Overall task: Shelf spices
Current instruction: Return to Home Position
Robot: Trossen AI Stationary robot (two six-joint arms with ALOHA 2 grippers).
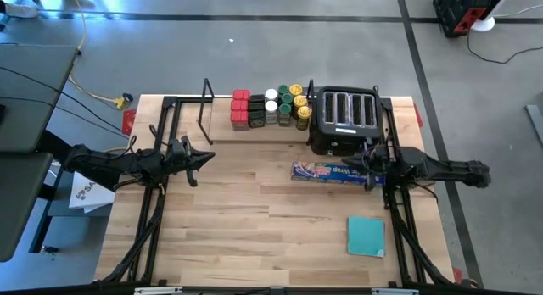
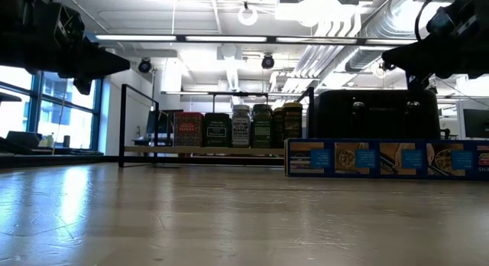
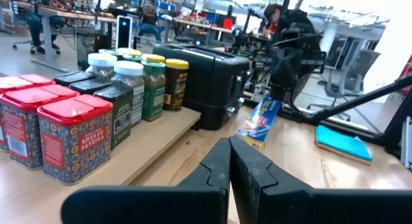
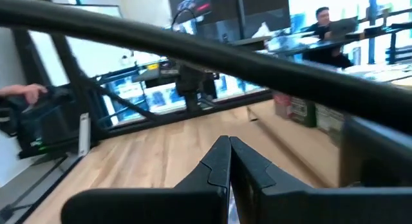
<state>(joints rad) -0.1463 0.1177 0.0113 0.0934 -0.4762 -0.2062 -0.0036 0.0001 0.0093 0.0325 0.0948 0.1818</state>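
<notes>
The spices (image 1: 271, 108) stand in a cluster along most of the shelf (image 1: 219, 125), a light-wood plank at the table's far edge. Red tins (image 3: 61, 130) are on the left, then dark tins, then jars with white, green and yellow lids (image 3: 154, 82). In the low view they form a row (image 2: 237, 128). My left gripper (image 1: 208, 157) hovers shut, raised above the table, near of the shelf's bare left end; its wrist view (image 3: 230, 153) shows the fingertips together. My right gripper (image 1: 366, 164) hovers shut (image 4: 230, 150) over the blue box's right end.
A black four-slot toaster (image 1: 344, 117) stands right of the shelf, close to the last jars. A long blue plastic-wrap box (image 1: 333, 172) lies near of it. A flat teal square (image 1: 366, 236) lies near the right near corner. People sit in the room beyond the table.
</notes>
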